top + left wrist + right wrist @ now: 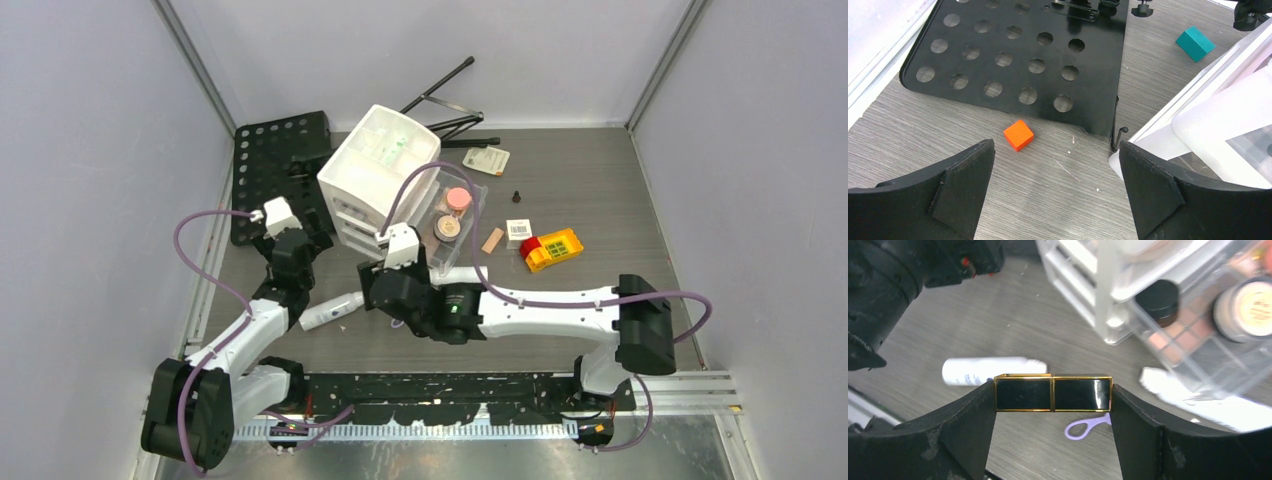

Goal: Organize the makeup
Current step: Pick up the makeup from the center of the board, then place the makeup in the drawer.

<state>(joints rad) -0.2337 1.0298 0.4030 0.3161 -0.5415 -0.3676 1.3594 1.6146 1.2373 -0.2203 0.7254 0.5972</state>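
the right gripper [1053,399] pinches the black, gold-edged rectangular lipstick [1025,394] end to end, so it is best carried level past the white tube [983,371] into the clear acrylic organiser [1198,365] beyond, while the left gripper [1055,170] hangs spread wide.

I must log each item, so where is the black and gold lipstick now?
In the right wrist view the lipstick sits crosswise between the fingers of the right gripper, touching both, with a white tube on the table beyond it to the left.
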